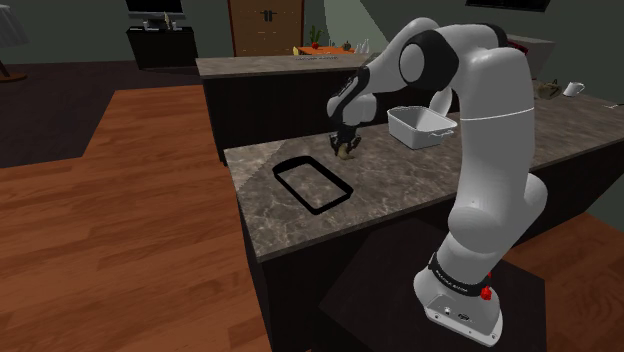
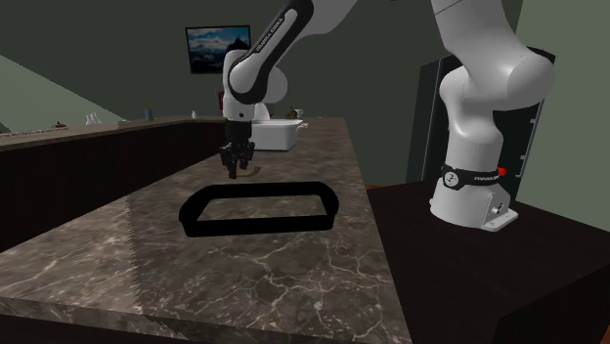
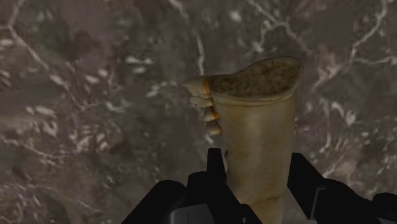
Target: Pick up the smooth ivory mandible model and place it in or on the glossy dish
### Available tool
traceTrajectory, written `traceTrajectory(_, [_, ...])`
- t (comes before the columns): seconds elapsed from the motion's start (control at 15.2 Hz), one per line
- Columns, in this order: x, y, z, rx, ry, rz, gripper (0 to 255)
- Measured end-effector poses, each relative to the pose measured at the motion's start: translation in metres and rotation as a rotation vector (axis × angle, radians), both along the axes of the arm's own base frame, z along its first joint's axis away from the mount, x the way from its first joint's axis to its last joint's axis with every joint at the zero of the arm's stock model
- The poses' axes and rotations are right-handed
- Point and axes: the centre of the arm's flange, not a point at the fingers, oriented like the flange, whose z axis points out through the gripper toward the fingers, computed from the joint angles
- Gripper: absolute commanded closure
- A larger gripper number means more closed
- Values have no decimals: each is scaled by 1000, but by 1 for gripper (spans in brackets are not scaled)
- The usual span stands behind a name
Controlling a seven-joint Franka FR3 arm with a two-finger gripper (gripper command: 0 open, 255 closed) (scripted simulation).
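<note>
The mandible model (image 3: 257, 127) is a beige jaw piece with a row of small teeth along one edge. My black gripper (image 3: 259, 184) is shut on it, one finger on each side. In the shoulder view the gripper (image 1: 345, 146) holds the mandible (image 1: 348, 152) low over the dark marble counter (image 1: 400, 185), just behind the far end of a glossy black rectangular dish (image 1: 312, 184). In the second exterior view the gripper (image 2: 236, 168) hangs behind that black dish (image 2: 259, 209). I cannot tell whether the mandible touches the counter.
A white rectangular dish (image 1: 421, 124) stands further back on the counter, also seen as the white dish (image 2: 277, 135). A second counter (image 1: 260, 66) with small items lies behind. The robot's stand (image 1: 462, 300) sits by the counter's near edge.
</note>
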Motion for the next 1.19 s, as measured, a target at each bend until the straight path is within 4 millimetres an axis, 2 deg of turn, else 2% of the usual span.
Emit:
traceTrajectory(0.53, [3,5,1,4,1,7,255])
traceTrajectory(1.19, [3,5,48,5,2,9,255])
